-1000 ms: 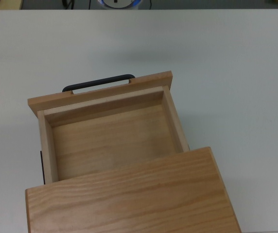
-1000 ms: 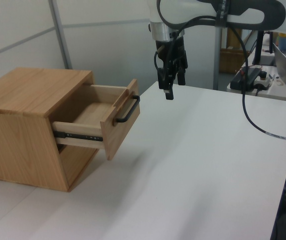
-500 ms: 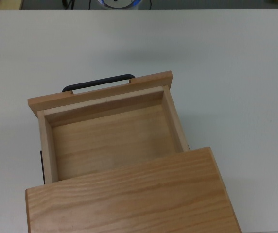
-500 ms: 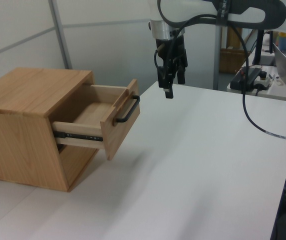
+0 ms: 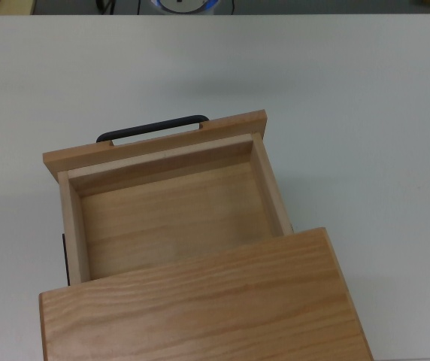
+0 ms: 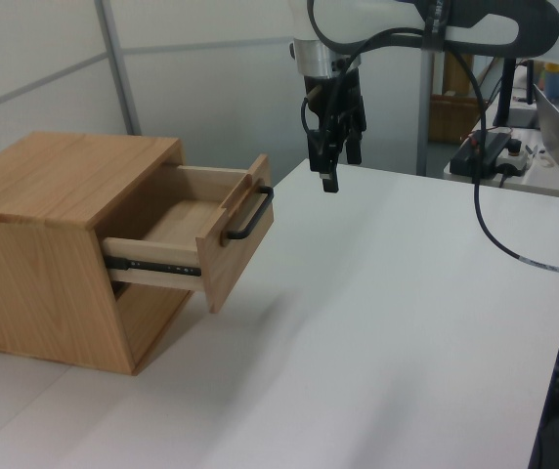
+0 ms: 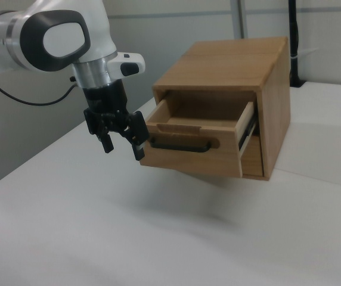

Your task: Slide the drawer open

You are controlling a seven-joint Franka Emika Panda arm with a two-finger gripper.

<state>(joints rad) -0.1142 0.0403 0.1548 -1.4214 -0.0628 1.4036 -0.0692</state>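
Drawer (image 6: 196,231) stands pulled well out of the cabinet (image 6: 55,244), its black handle (image 7: 179,145) free. Fingers (image 7: 139,149) are spread apart, gripping nothing, hanging in the air well away from the handle. The white arm (image 7: 51,36) points them downward above the bench (image 6: 387,322).

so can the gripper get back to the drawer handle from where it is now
Probably yes. The gripper hangs open in the air well away from the handle of the pulled-out drawer, with only bare table between them.
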